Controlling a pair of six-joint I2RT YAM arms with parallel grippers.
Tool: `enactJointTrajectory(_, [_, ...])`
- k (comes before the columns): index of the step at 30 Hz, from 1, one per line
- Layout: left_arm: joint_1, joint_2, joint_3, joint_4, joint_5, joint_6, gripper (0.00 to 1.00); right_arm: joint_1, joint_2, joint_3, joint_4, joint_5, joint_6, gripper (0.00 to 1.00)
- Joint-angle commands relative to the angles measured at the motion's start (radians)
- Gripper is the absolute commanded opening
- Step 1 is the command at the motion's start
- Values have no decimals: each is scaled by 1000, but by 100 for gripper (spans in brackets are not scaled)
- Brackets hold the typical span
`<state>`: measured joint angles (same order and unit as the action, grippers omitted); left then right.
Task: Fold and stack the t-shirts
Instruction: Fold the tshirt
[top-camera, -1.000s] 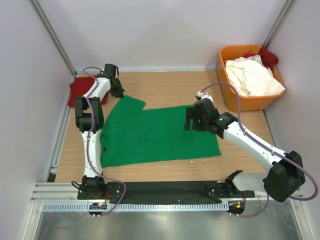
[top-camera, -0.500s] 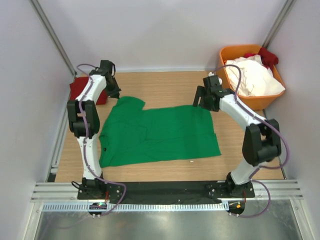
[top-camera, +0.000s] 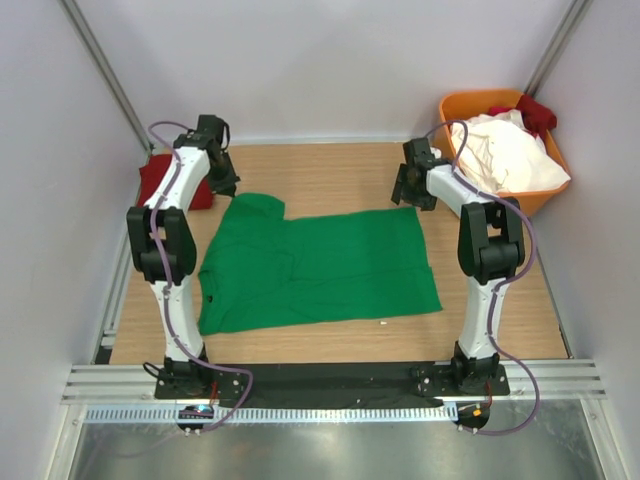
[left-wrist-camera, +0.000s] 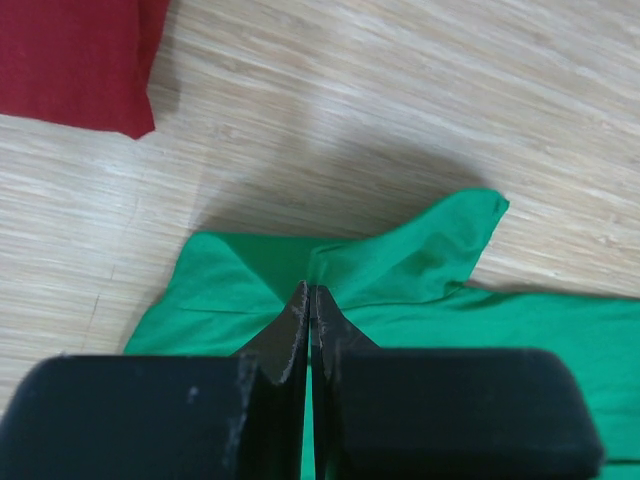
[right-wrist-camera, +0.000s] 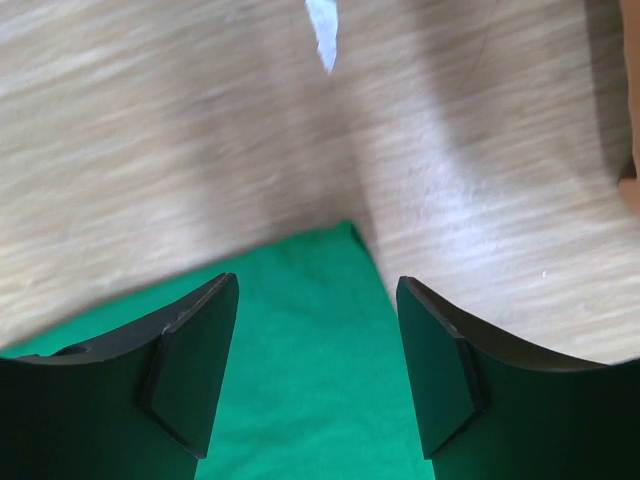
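Observation:
The bright green t-shirt (top-camera: 320, 265) lies spread flat on the wooden table, its collar end to the left. My left gripper (top-camera: 228, 187) is at its far left sleeve, shut on a pinch of the green cloth (left-wrist-camera: 400, 260), with the jaws (left-wrist-camera: 308, 300) pressed together. My right gripper (top-camera: 405, 195) is open over the shirt's far right corner (right-wrist-camera: 310, 380), its fingertips (right-wrist-camera: 318, 290) on either side of the corner and holding nothing. A folded dark red t-shirt (top-camera: 160, 180) lies at the far left and shows in the left wrist view (left-wrist-camera: 70, 60).
An orange bin (top-camera: 445, 130) at the far right holds white shirts (top-camera: 505, 155) and a red one (top-camera: 535, 110). Grey walls enclose the table. A small white speck (top-camera: 383, 323) lies near the shirt's near edge.
My right gripper has swung from over the shirt's right end to its far right corner. My left gripper has lifted the far left sleeve and drawn it slightly left.

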<state>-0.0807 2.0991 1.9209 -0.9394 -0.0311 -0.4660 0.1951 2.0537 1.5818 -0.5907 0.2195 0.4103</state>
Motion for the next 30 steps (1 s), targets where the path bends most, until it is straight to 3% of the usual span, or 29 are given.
enactJointTrajectory(1, [-13,-40,-19,0,10,17,0,-5,45,82,-8,49,-21,70])
enactJointTrajectory(10, [-13,-60,-37,7,8,18,0,-13,111,90,29,46,-16,55])
enactJointTrajectory(18, [-11,-67,-37,2,-12,21,0,-14,102,60,49,49,-13,16])
enactJointTrajectory(19, [-13,-71,-37,4,-18,23,0,-16,102,64,49,46,-18,3])
enactJointTrajectory(30, [-14,-231,-89,-42,-29,21,0,-14,-32,70,-8,37,-31,1])
